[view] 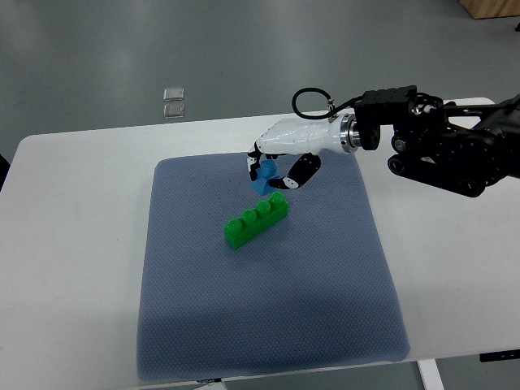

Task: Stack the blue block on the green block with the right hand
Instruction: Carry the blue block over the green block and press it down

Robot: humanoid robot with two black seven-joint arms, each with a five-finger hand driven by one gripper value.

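A long green block [257, 218] with a row of studs lies at an angle on the grey-blue mat [268, 325], near its middle. Just above its right end, my right hand [274, 172] is curled around a small blue block [266, 176]. The blue block sits between the fingers and is partly hidden by them. It is close to the green block's upper right end, and I cannot tell whether the two touch. The right arm [439, 146] reaches in from the right edge.
The mat covers the middle of a white table [65, 244]. Two small clear squares [173, 101] lie on the floor beyond the table's far edge.
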